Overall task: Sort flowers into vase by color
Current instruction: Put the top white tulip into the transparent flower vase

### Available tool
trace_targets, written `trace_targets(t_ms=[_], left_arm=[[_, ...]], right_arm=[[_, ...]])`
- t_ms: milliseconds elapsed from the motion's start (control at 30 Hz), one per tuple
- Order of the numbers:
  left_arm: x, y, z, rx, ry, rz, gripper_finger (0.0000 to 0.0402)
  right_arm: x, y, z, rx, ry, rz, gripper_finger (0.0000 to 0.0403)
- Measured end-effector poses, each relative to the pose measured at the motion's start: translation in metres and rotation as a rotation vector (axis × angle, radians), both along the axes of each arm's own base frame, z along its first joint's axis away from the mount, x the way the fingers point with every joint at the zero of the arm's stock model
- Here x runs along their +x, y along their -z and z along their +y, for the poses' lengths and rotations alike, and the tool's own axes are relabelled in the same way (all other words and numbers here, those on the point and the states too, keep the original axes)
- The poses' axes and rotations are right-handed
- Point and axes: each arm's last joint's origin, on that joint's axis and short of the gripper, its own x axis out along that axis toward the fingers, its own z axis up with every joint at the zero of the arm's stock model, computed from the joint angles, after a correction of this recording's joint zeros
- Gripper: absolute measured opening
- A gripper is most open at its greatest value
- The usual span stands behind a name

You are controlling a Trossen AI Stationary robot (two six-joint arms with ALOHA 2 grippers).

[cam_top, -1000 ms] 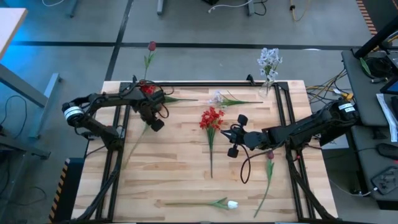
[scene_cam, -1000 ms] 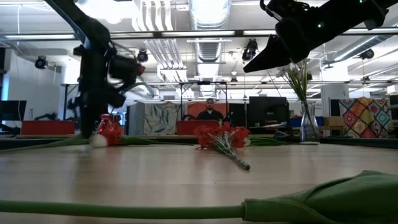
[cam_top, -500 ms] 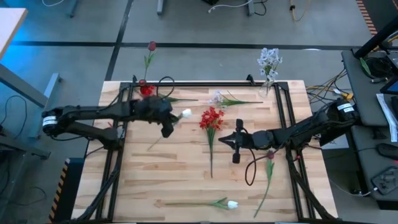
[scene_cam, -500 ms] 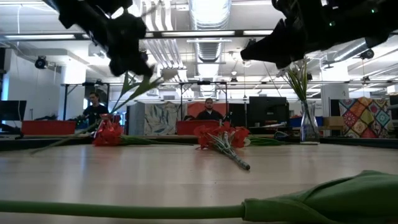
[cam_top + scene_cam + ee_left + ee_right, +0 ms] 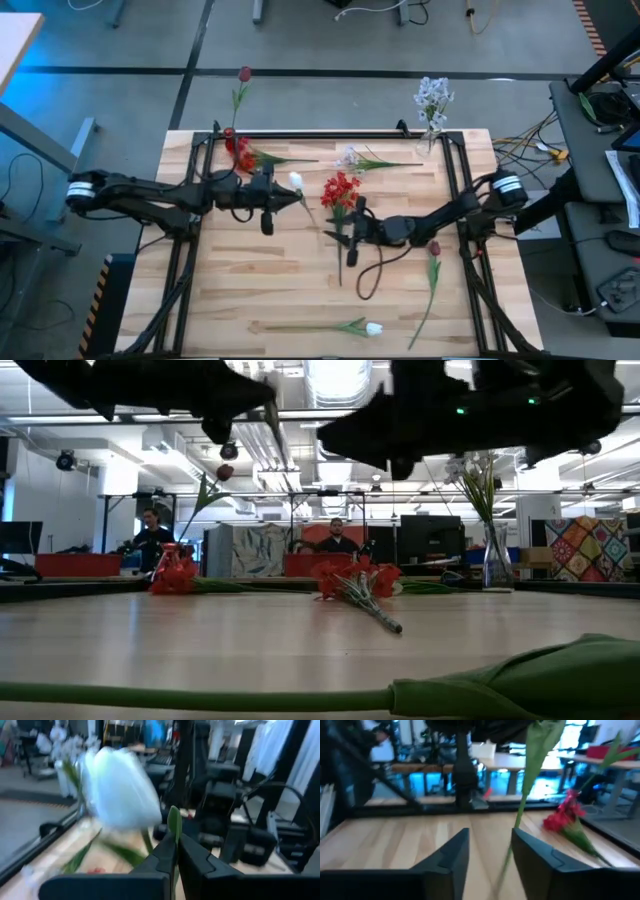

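My left gripper [image 5: 280,193] reaches level over the table's middle, shut on a white tulip [image 5: 296,181] that is lifted clear; its bloom [image 5: 122,787] stands beyond the fingertips. The tulip's green stem [image 5: 519,820] slants down between the open fingers of my right gripper [image 5: 338,232], which faces the left one; I see no touch. A red cluster flower [image 5: 340,188] lies flat on the table beside the right gripper. At the far edge stand a vase [image 5: 432,130] with pale sprays and an upright maroon tulip [image 5: 244,75]. My left gripper pinches the white tulip's stem [image 5: 172,847] between its two shut fingers, a short way below the bloom, beside a small leaf [image 5: 174,822]. The fingers come level from the table's left and lie across the stem. The flower is clear of the table, with its long stem trailing away below.
Lying on the table are a second red cluster [image 5: 240,155] at far left, a pale spray [image 5: 350,157] at the far middle, a maroon tulip [image 5: 433,248] at right and another white tulip [image 5: 373,328] near the front edge. People sit in the room beyond the table.
My left gripper has risen from the table's left side and gone toward the middle, tipping from pointing down to level. It carries the white tulip, which is lifted clear and swung about. My right gripper has gone toward the table's left, up to the tulip's stem.
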Motion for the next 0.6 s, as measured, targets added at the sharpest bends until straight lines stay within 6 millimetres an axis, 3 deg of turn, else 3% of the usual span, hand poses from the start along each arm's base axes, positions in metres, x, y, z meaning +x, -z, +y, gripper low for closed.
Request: trace_targets(t_ms=[233,600], left_arm=[[0.004,0.000,-0.014,0.036,0.058,-0.028,0.0000],[0.013,0.007,-0.022,0.042,0.091,-0.016,0.0000]], right_arm=[[0.027,-0.016,-0.001,-0.012,0.108,-0.052,0.0187],[0.056,-0.038,0.000,0.022,0.121,0.078,0.0152]])
